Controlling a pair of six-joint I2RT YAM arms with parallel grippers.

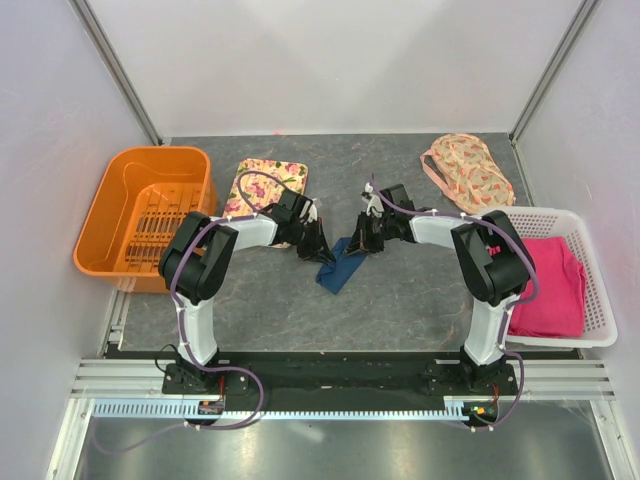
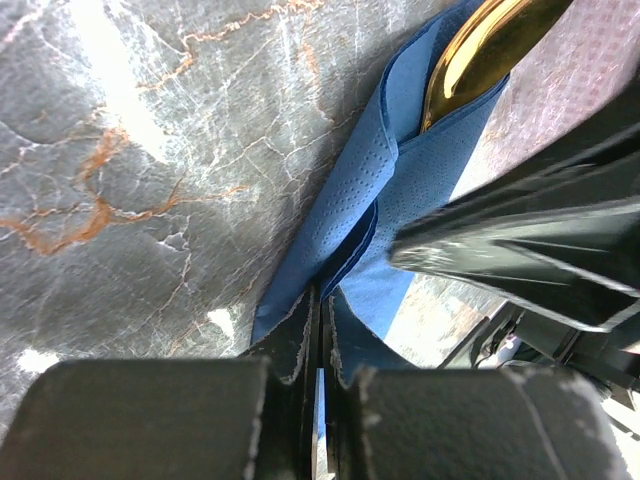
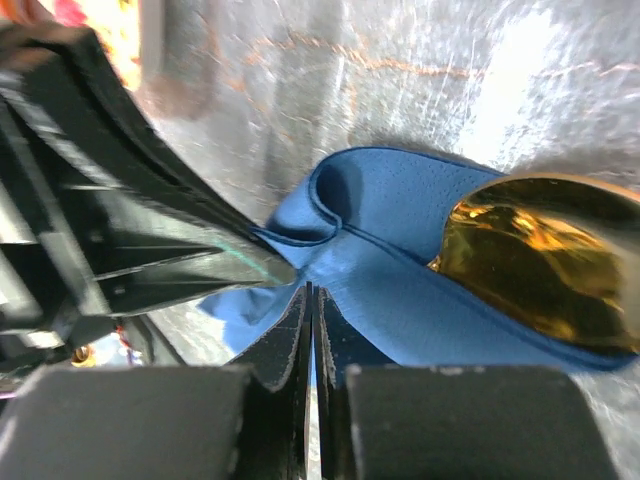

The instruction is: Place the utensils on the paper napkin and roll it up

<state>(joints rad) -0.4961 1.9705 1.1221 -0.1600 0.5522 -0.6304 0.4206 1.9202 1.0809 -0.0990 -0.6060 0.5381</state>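
The navy paper napkin (image 1: 338, 270) lies crumpled on the grey table between both arms, loosely folded around the utensils. Only a gold spoon bowl (image 2: 478, 48) shows, sticking out of the napkin's fold (image 3: 545, 262); other utensils are hidden. My left gripper (image 1: 314, 244) is shut, its tips (image 2: 320, 296) pinching the napkin's edge. My right gripper (image 1: 366, 240) faces it from the other side, jaws together (image 3: 310, 294) just above a blue fold (image 3: 400, 290). Each wrist view shows the other arm's black fingers close by.
An orange basket (image 1: 140, 215) stands at the far left, with the floral tray (image 1: 262, 180) beside it. A floral cloth pouch (image 1: 470, 172) lies at the back right. The white basket (image 1: 595, 325) at the right holds a pink cloth (image 1: 550, 285).
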